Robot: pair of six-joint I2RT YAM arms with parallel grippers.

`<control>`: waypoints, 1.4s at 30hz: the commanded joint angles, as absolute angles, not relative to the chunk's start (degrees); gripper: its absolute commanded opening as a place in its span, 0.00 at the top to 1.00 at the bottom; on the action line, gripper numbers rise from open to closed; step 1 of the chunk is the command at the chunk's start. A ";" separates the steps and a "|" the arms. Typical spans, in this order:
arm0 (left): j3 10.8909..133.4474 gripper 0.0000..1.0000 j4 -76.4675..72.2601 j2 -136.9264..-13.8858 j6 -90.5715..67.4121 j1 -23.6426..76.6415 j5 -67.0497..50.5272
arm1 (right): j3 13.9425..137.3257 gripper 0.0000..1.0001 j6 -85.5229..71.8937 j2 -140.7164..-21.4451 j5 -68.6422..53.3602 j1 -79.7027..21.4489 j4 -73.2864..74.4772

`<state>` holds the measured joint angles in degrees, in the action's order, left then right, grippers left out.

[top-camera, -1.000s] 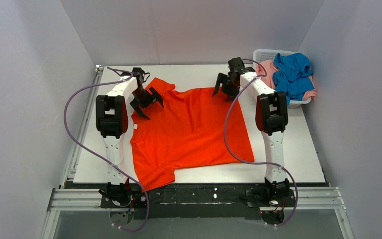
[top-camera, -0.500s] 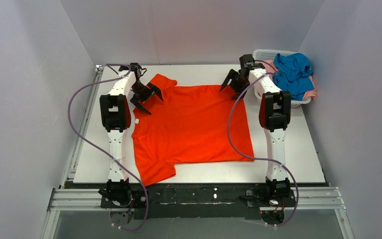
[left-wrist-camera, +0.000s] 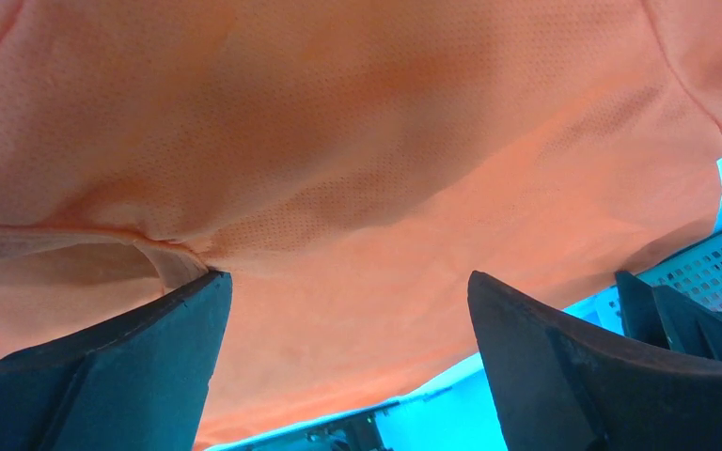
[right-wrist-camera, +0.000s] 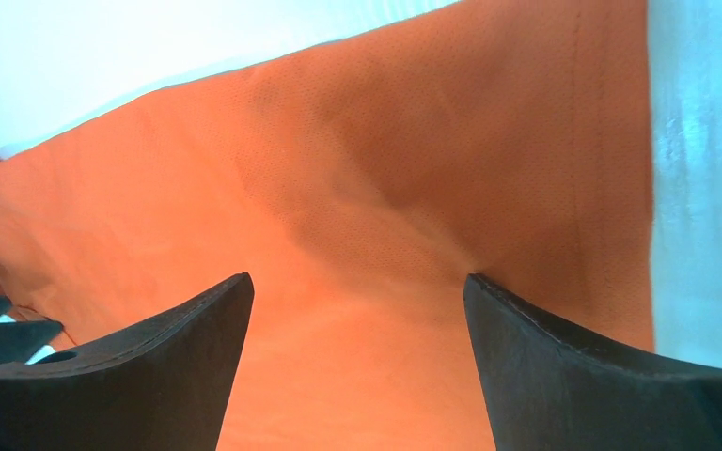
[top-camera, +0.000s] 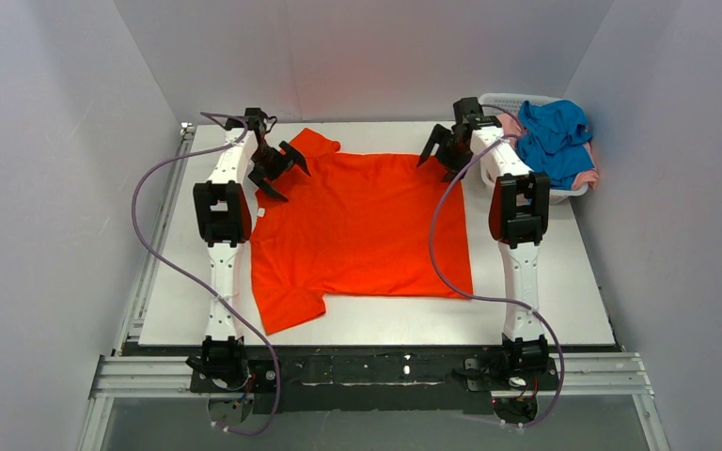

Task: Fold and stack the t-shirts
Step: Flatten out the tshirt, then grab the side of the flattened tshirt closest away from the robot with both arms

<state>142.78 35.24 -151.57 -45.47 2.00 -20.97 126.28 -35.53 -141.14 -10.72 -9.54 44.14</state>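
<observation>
Top external view: the orange-red t-shirt (top-camera: 362,230) lies spread flat on the desk (top-camera: 545,282), one sleeve nearest the arm bases, seemingly laid out for folding. Over its far corners hover the left gripper (top-camera: 282,173) and right gripper (top-camera: 440,158), both spread wide and holding nothing. Beyond, the blue t-shirt (top-camera: 553,132) and pink t-shirt (top-camera: 590,176) sit in the white basket (top-camera: 498,100).

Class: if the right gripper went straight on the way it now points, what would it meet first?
Probably the orange-red t-shirt, filling the view ahead of the right gripper and its open jaws; the distance is unclear.
</observation>
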 commanded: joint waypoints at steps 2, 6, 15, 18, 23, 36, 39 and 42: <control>140.26 0.02 35.49 -143.48 -40.57 1.52 -15.96 | 128.30 0.08 -29.15 -133.72 -8.76 -9.98 46.40; 128.72 0.02 36.59 -129.83 -37.73 1.58 -14.42 | 119.20 0.08 -25.83 -122.37 -7.55 -12.14 44.93; 84.95 0.02 39.67 -92.03 -39.19 2.50 -4.01 | 80.40 0.07 -29.98 -90.91 -0.37 -17.22 33.45; 69.80 0.02 40.48 -79.10 -43.13 3.22 -0.92 | 69.09 0.07 -32.45 -80.14 5.46 -17.38 30.92; 51.78 0.02 41.16 -62.22 -44.40 7.27 0.32 | 54.37 0.07 -38.04 -67.77 9.14 -16.69 27.26; 32.51 0.28 23.60 -57.47 -48.04 9.75 -4.49 | 45.83 0.14 -40.21 -65.57 4.98 -15.55 23.79; 31.23 0.39 19.94 -60.96 -48.09 9.74 -4.61 | 45.62 0.14 -40.09 -64.99 5.64 -15.56 24.11; 31.17 0.42 20.88 -63.56 -48.06 9.75 -3.94 | 45.70 0.14 -39.82 -64.38 7.10 -15.55 25.95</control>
